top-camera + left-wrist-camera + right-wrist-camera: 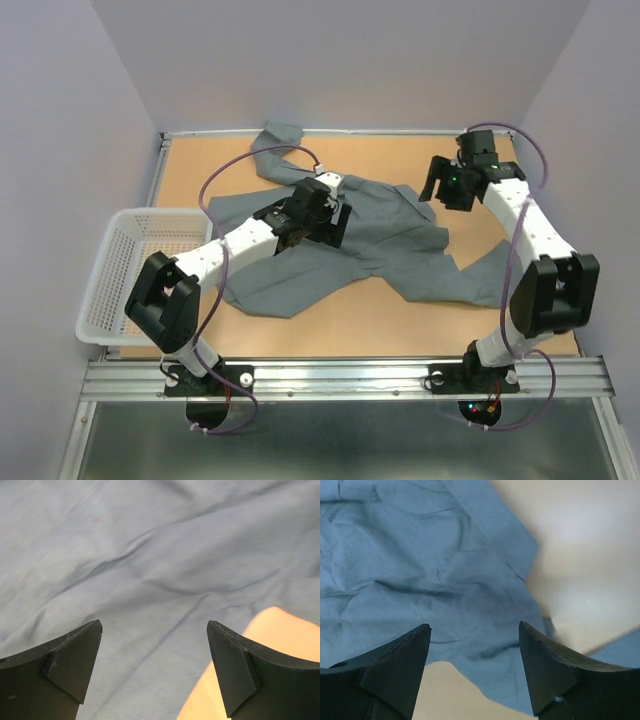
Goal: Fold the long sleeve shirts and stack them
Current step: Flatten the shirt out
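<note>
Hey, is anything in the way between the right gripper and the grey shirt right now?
Nothing visible. The right gripper hangs open above the grey shirt, near its edge, with only cloth and bare table showing beneath its fingers.

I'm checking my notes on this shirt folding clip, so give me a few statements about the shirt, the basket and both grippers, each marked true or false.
1. The grey shirt lies neatly folded. False: it is spread out and crumpled on the table.
2. The left gripper hangs open over the shirt. True.
3. The right gripper clamps a sleeve. False: it is open and holds nothing.
4. The white mesh basket sits at the table's left edge. True.
</note>
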Controlling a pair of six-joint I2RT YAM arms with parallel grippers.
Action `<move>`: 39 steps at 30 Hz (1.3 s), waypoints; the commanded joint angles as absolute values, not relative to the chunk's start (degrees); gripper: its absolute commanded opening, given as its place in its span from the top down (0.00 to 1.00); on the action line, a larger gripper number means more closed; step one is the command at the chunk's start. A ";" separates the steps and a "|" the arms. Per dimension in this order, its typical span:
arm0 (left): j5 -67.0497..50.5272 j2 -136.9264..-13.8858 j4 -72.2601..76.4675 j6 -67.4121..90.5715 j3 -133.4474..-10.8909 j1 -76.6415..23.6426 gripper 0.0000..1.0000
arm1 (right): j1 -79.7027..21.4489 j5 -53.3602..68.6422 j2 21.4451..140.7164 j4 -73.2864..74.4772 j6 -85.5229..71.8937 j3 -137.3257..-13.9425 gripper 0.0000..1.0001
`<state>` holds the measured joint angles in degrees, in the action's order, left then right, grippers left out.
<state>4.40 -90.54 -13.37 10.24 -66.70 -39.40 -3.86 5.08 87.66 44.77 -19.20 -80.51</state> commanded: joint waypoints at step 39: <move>-23.65 -88.17 -23.92 -6.52 -71.26 -52.40 0.04 | -2.11 -21.20 96.52 28.48 -26.29 -70.66 0.35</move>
<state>-22.55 -95.88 -24.77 -6.11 -66.52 -55.29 -0.56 -18.37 104.20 27.20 -26.61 -70.63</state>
